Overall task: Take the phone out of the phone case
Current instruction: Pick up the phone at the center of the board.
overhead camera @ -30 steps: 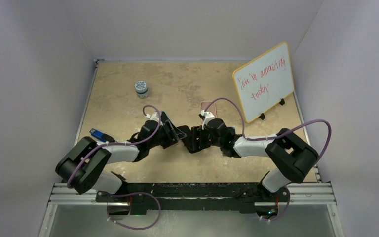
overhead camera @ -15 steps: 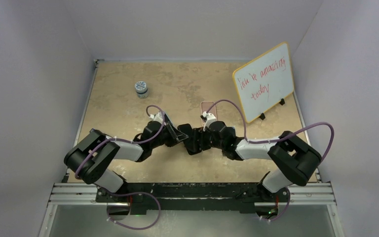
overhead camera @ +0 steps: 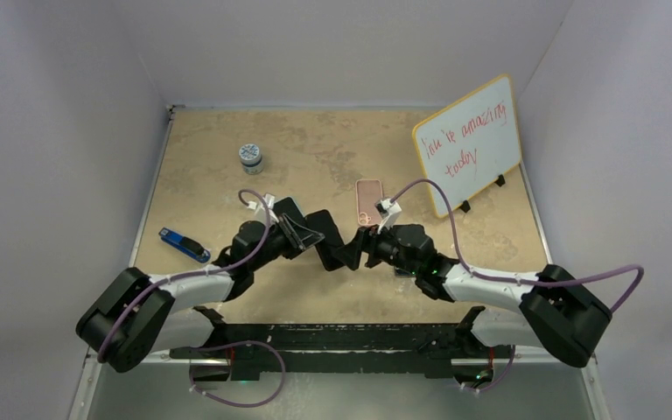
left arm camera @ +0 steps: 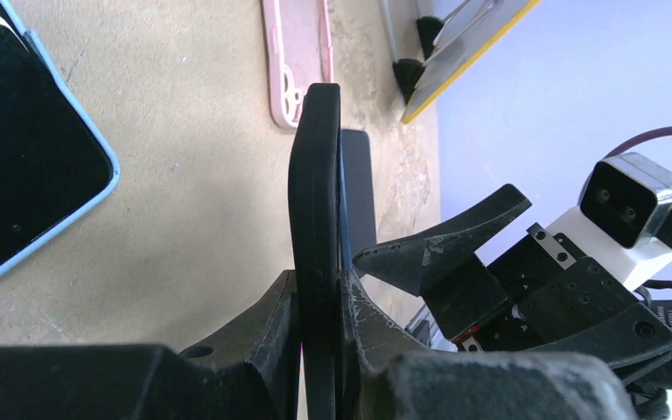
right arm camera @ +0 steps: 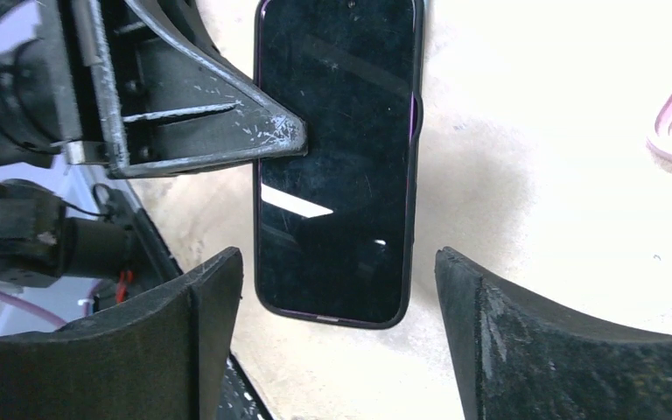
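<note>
The phone (right arm camera: pixel 332 149), black screen facing the right wrist camera, sits in a dark phone case (right arm camera: pixel 414 188) with a purple rim. My left gripper (left arm camera: pixel 319 282) is shut on it, holding it edge-on off the table, and one left finger crosses the screen's side. My right gripper (right arm camera: pixel 337 262) is open, its fingers (right arm camera: pixel 214 289) standing either side of the phone's lower end without touching it. From above, the held phone (overhead camera: pixel 325 241) hangs mid-table between the left gripper (overhead camera: pixel 308 234) and the right gripper (overhead camera: pixel 352 252).
A pink case (overhead camera: pixel 369 202) lies flat just behind the grippers. A blue-rimmed phone (overhead camera: pixel 184 245) lies at the left, beside the left arm. A small jar (overhead camera: pixel 250 157) stands at the back left, and a whiteboard (overhead camera: pixel 468 144) leans at the back right.
My left gripper has closed on the phone and risen. The right gripper has risen, uncovering the pink case. The left arm has swung off a blue cutter.
</note>
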Robot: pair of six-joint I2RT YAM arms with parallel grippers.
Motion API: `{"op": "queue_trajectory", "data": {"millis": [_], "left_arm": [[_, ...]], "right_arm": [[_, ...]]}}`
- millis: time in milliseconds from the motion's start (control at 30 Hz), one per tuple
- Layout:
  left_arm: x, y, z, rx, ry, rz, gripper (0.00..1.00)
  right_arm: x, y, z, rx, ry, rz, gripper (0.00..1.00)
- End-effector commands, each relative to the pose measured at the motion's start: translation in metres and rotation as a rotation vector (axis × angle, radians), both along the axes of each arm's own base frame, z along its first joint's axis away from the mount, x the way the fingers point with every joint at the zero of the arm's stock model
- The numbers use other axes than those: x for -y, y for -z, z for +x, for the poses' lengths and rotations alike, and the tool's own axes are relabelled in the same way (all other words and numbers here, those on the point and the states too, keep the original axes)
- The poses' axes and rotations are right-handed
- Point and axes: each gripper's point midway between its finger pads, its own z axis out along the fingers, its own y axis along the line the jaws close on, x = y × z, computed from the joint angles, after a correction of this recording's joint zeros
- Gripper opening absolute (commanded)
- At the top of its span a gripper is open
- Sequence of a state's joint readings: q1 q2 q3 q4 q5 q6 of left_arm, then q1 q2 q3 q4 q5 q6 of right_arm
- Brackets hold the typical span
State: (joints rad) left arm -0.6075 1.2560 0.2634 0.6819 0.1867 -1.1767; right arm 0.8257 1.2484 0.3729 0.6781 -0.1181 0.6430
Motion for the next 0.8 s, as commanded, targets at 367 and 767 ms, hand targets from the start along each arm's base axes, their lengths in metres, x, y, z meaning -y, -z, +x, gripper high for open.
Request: {"op": "queue_trajectory", "data": {"millis": [367, 767], "left_arm": [[-0.032, -0.140, 0.000, 0.354, -0.157, -0.339, 0.00], [-0.030, -0.159, 0.001, 0.346, -0.160, -0.458, 0.00]], "right_arm": [[-0.002, -0.070, -0.010, 0.138, -0.012, 0.303, 0.81], [-0.029, -0.116, -0.025, 0.207, -0.147, 0.489, 0.77]]}}
